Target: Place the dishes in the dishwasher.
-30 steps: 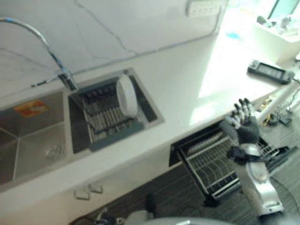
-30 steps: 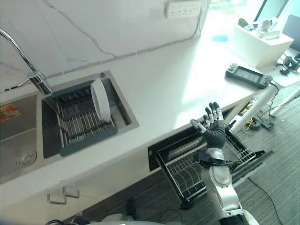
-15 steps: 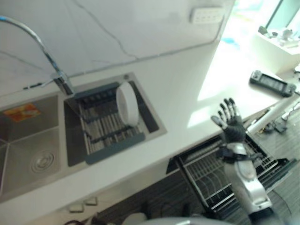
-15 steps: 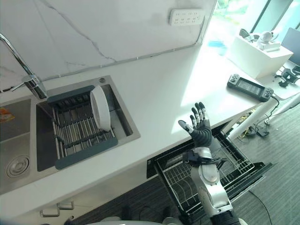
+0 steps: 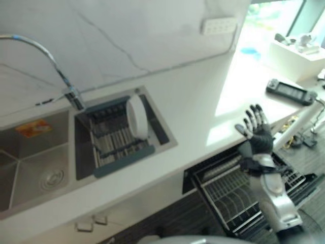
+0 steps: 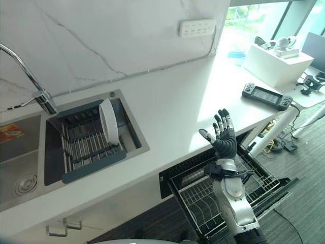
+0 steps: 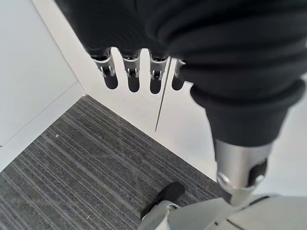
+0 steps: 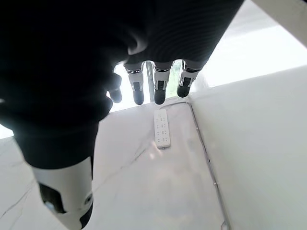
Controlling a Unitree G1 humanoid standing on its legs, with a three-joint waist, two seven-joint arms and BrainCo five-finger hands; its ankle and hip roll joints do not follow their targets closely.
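A white plate (image 6: 108, 122) stands on edge in a grey drying rack (image 6: 86, 152) set in the right sink basin. Below the counter's front edge, the dishwasher's wire rack (image 6: 203, 195) is pulled out and looks bare of dishes. My right hand (image 6: 223, 140) is raised above that rack, level with the counter edge, open with fingers spread and holding nothing. It is far to the right of the plate. Its straight fingers (image 8: 158, 91) point toward the wall. In the left wrist view my left hand (image 7: 131, 79) hangs open over grey carpet, with nothing in it.
A curved faucet (image 6: 25, 66) stands behind the sink, with a second steel basin (image 6: 20, 168) at the left. A wall outlet (image 6: 197, 28) sits above the white counter (image 6: 172, 107). A handheld game console (image 6: 261, 95) and a white box (image 6: 274, 58) lie at the far right.
The camera has shifted, so the whole scene sits slightly differently. My right hand stays raised and open over the pulled-out rack. The plate has not moved.
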